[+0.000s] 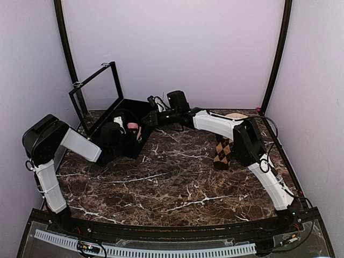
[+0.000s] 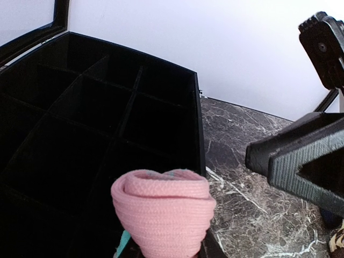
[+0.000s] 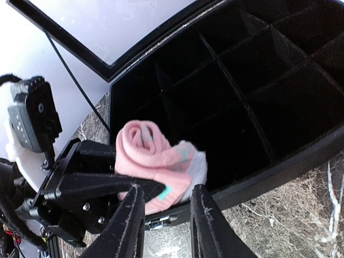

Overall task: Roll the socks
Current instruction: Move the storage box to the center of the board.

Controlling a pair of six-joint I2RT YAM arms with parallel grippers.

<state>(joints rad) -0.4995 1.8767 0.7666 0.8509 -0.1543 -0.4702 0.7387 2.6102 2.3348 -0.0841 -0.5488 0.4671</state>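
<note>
- Lower centre of the right wrist view: the right gripper [image 3: 167,189] has its fingers narrowly apart and empty, tips just short of the roll.
- Just above: the pink sock [image 3: 145,153], rolled, is clamped from frame left by the left gripper [image 3: 148,180]. Its long axis slants upper left to lower right.
- Behind: the divided black box [image 3: 279,167], with the roll over its near rim.
- Right of the top view: the argyle sock [image 1: 223,152] lies under the right arm.
</note>
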